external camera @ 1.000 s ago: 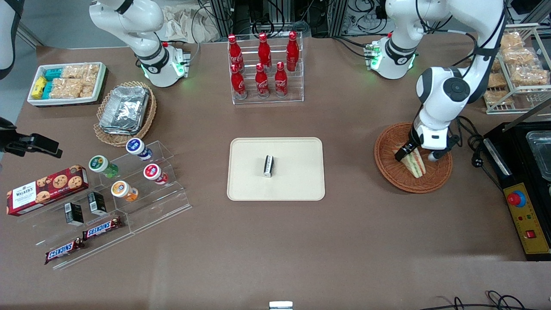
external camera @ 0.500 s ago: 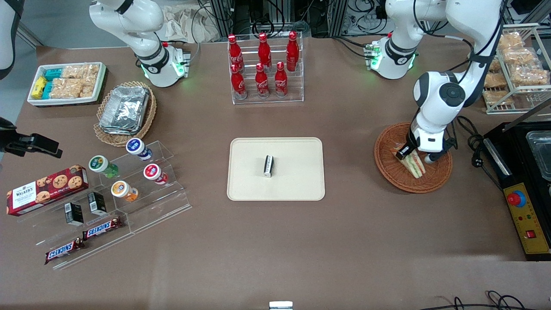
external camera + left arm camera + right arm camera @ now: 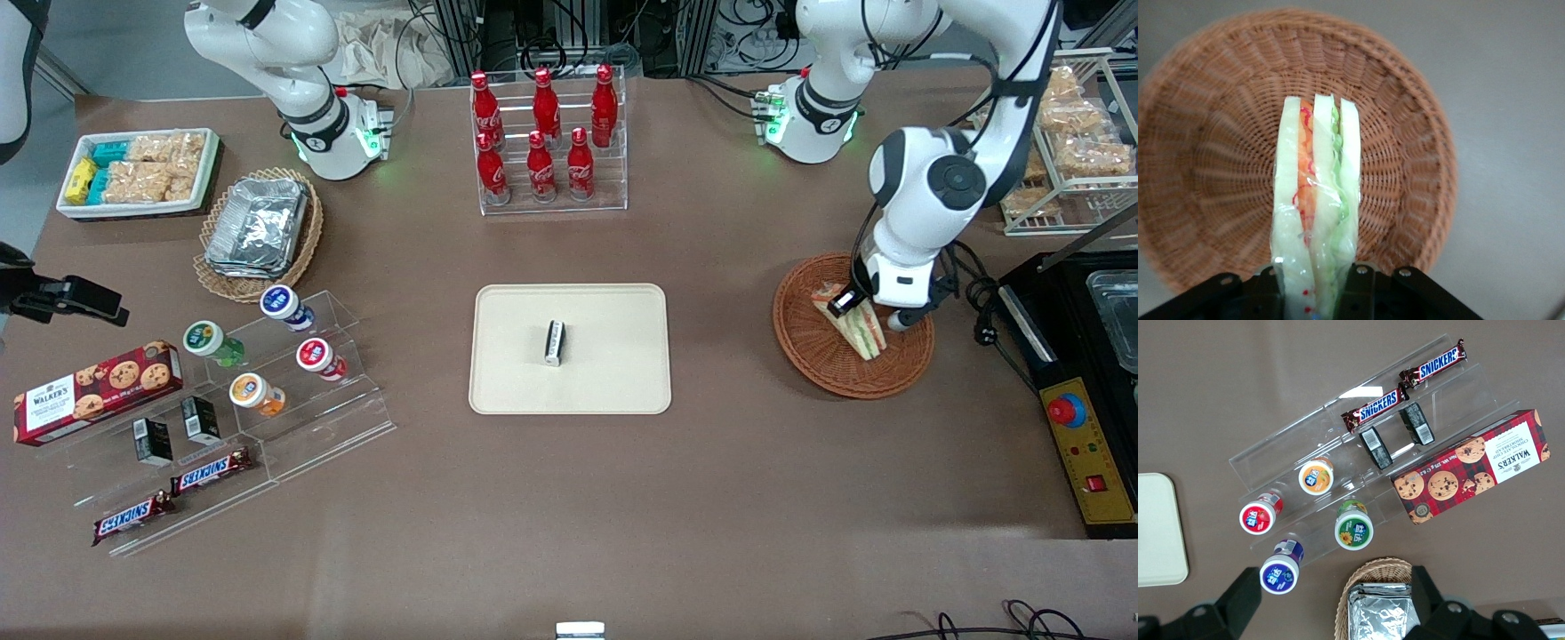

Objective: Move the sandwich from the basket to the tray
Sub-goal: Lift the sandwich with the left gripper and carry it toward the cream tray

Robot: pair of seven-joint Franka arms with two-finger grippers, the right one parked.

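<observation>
The sandwich, a wrapped wedge of white bread with orange, red and green filling, is in the round reddish-brown basket. My left gripper is shut on its broad end. In the left wrist view the black fingers press both bread faces of the sandwich, and the gripper is well above the basket. The cream tray lies at the table's middle, toward the parked arm from the basket. A small black-and-white packet lies on it.
A black machine with a red button and its cables stand beside the basket at the working arm's end. A wire rack of snack packets is farther from the camera. A clear rack of red cola bottles stands farther than the tray.
The gripper has closed on the sandwich in the basket.
</observation>
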